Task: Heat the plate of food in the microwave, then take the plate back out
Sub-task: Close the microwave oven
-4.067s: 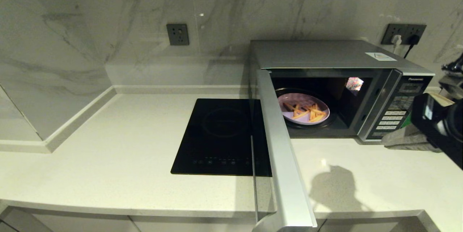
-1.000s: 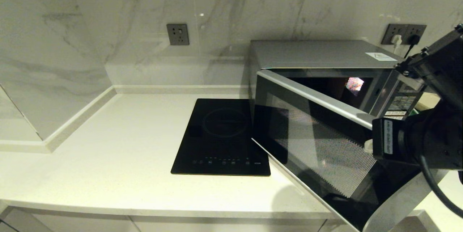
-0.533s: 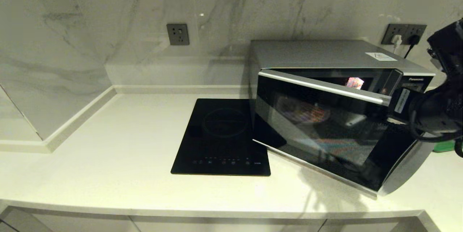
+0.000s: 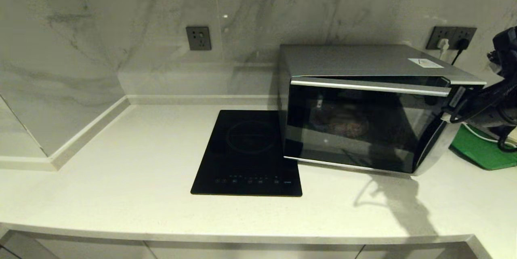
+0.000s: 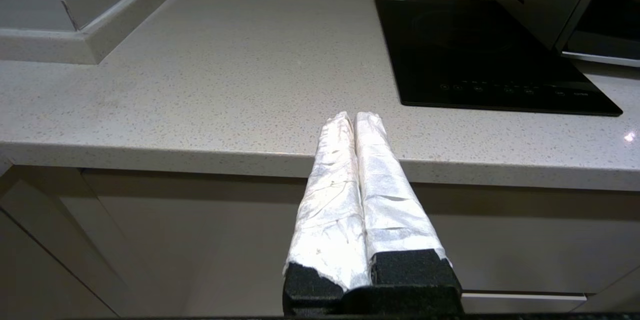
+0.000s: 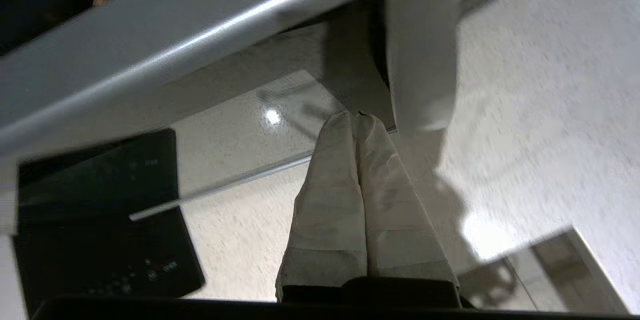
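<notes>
- Head view: the boxy silver microwave (image 4: 363, 109) stands right of the induction hob (image 4: 248, 152); the plate of food (image 4: 343, 123) shows dimly behind stiff, glossy glass, best pushed at the handle edge.
- Left wrist view: the left gripper (image 5: 356, 118), tape-wrapped, is clenched and empty at the counter's near edge.
- Right wrist view: the right gripper (image 6: 357, 119), clenched and empty, presses the door's handle end.

The pale speckled countertop (image 4: 121, 170) carries the microwave (image 4: 363, 105), hob (image 4: 246, 150) and green tray (image 4: 482, 152).

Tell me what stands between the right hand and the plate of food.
The microwave door does. It is nearly shut across the cavity, and the plate of food shows only dimly through its dark glass. The right hand, fingers together, is at the door's handle edge, outside it.
</notes>
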Tool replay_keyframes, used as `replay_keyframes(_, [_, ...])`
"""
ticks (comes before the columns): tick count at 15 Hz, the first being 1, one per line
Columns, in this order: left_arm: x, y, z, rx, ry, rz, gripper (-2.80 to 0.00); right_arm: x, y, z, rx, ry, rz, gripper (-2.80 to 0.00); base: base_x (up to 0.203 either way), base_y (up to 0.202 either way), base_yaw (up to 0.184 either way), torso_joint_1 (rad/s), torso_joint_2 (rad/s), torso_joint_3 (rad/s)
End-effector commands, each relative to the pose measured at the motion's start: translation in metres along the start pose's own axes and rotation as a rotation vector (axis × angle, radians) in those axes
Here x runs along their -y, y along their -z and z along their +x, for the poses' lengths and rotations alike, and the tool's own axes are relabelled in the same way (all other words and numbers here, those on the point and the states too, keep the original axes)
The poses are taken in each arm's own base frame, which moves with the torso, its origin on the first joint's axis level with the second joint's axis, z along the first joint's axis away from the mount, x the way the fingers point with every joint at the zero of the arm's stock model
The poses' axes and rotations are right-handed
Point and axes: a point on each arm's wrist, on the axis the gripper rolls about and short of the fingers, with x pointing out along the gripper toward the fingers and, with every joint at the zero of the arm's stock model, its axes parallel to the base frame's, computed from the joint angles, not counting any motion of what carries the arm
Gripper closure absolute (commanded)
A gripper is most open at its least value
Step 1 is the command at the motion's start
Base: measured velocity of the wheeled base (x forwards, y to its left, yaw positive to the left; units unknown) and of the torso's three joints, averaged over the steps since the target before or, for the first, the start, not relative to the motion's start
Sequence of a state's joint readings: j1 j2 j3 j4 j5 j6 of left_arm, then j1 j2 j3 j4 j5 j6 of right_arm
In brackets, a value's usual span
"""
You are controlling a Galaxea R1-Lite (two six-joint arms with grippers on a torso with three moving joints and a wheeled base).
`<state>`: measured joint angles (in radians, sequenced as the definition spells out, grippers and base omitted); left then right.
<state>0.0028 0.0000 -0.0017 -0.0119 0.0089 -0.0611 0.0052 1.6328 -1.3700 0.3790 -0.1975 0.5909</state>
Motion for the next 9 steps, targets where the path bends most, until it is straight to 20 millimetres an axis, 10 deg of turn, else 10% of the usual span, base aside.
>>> replay_keyframes(1, [0.000, 0.000, 0.000, 0.000, -0.001, 0.000, 0.00, 0.005, -0.008, 0.015, -0.014, -0.027, 0.015, 0.00, 0.000, 0.000, 0.000, 0.000, 0.00, 0.000])
replay_keyframes(9, [0.000, 0.000, 0.000, 0.000, -0.001, 0.000, 0.00, -0.017, -0.031, 0.040, -0.006, -0.127, 0.017, 0.00, 0.000, 0.000, 0.000, 0.000, 0.00, 0.000])
